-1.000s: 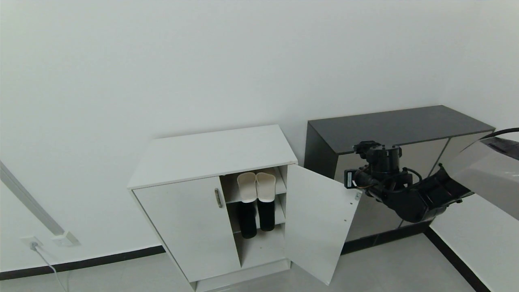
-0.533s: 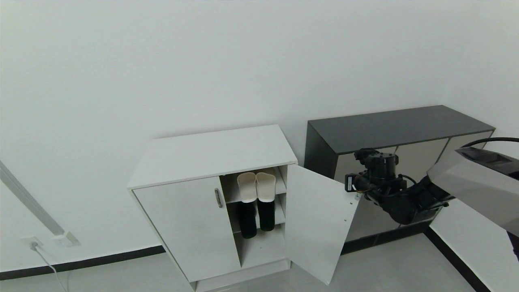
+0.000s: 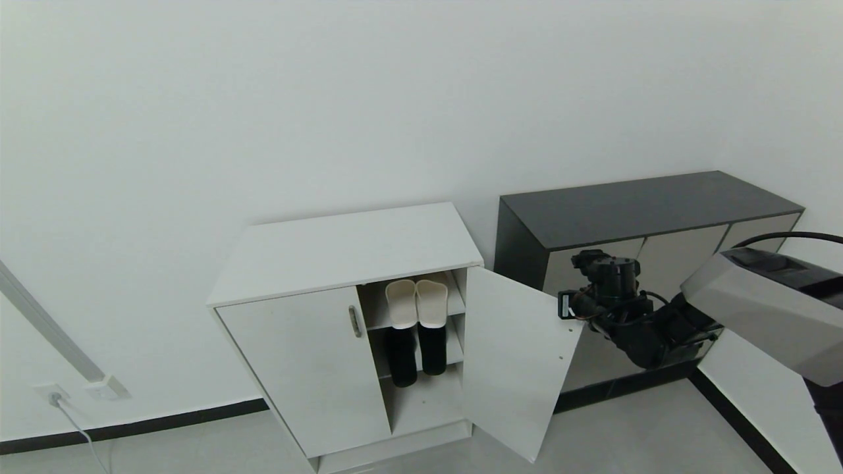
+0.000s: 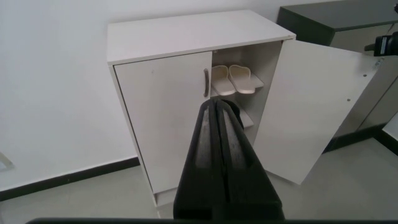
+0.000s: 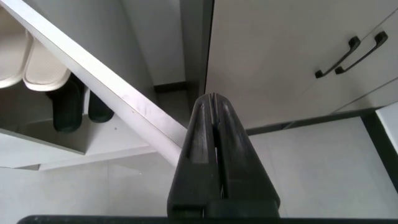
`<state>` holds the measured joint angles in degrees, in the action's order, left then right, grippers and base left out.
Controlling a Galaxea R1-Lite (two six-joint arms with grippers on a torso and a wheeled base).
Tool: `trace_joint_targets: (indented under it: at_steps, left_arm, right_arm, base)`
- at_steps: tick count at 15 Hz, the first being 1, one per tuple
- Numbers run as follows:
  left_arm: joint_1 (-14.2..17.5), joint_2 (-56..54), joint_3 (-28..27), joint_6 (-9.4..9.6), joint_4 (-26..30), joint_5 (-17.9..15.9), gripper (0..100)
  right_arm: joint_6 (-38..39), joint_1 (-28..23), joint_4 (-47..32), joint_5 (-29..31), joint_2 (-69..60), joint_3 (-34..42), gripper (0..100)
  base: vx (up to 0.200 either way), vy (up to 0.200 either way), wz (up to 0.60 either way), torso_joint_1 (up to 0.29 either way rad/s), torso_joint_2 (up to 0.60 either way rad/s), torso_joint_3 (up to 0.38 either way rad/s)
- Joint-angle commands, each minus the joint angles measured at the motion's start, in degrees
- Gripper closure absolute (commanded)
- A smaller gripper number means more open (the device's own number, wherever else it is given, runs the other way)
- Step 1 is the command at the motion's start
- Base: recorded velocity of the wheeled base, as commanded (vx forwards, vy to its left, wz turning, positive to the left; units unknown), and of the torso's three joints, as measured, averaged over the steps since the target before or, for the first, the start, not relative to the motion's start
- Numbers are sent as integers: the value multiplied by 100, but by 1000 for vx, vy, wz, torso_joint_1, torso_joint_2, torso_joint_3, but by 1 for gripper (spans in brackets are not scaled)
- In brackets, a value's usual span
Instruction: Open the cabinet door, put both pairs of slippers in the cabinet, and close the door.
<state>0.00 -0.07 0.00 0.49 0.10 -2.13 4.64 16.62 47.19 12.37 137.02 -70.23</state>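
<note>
Right gripper (image 5: 213, 98): fingers pressed together, holding nothing; the tips sit at the free edge of the open cabinet door (image 3: 517, 355), on the side turned away from the shelves. Whether they touch it cannot be told.
Left gripper (image 4: 216, 102): fingers together and empty, hanging in front of the cabinet (image 3: 342, 253), well apart from it.
Door handling: likely a stiff, flat hinged panel that swings lightly. Its face looks smooth, so a fingertip could slide. Best pushed on the outer face near the free edge, far from the hinges, rather than pinched.
White slippers (image 3: 416, 303): side by side on the upper shelf.
Black slippers (image 3: 416, 355): on the shelf just below, also paired.
Left door (image 3: 303, 368): shut.
Judged step: both pairs are in, and the door is yet to be closed.
</note>
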Motion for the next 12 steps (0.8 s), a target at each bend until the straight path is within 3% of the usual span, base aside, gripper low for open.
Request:
trace_joint_targets:
  at_steps: [1, 8, 12]
  left_arm:
    - [0, 7, 0, 4, -1, 2, 100]
    - [0, 7, 0, 4, -1, 2, 100]
    - [0, 7, 0, 4, -1, 2, 100]
  right_arm:
    - [-7, 0, -8, 2, 18, 1, 100]
    - [-7, 44, -237, 19, -35, 36, 100]
    - [-16, 325, -245, 19, -211, 352, 100]
  base:
    - [0, 0, 0, 0, 0, 0]
    - [0, 0, 0, 0, 0, 0]
    - [0, 0, 0, 0, 0, 0]
